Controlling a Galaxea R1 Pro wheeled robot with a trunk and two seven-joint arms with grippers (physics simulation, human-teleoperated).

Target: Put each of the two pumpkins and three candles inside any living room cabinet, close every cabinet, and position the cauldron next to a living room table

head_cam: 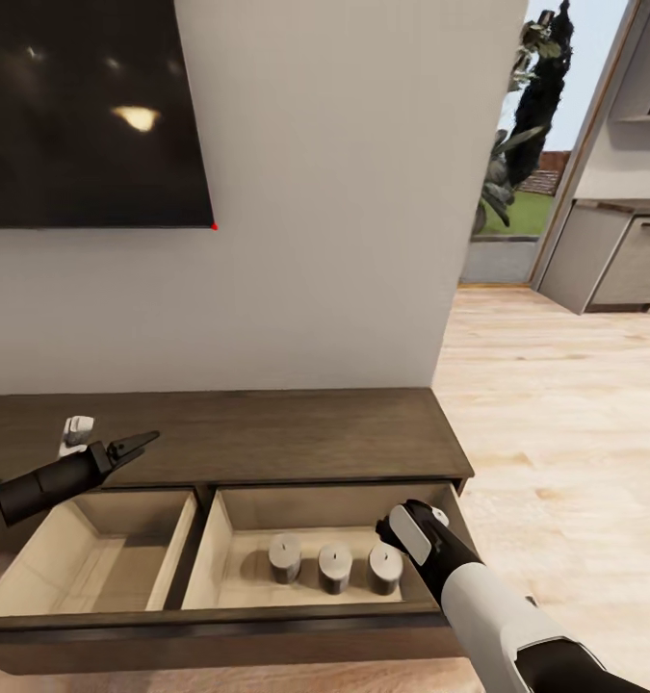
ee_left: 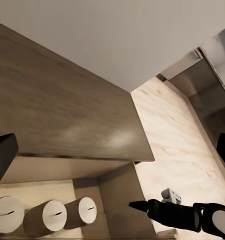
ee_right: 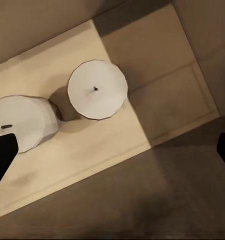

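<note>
The long dark brown cabinet (head_cam: pixel 267 433) stands against the wall with its drawer (head_cam: pixel 219 630) pulled out. Three squat grey candles (head_cam: pixel 335 568) stand in a row in the right compartment, and the candles (ee_left: pixel 45 217) appear again in the left wrist view. My right gripper (head_cam: pixel 400 531) hangs open just above the rightmost candle (ee_right: pixel 97 90), holding nothing. Its fingers (ee_right: pixel 2 157) sit wide apart at the picture's edges. My left gripper (head_cam: pixel 149 439) hovers open over the cabinet top, above the drawer's left compartment (head_cam: pixel 93 558). The pumpkins and the cauldron are out of view.
A dark television (head_cam: pixel 93 106) hangs on the white wall above the cabinet. Light wooden floor (head_cam: pixel 556 414) stretches to the right towards a doorway with a plant (head_cam: pixel 532 106) and grey kitchen units (head_cam: pixel 613 260).
</note>
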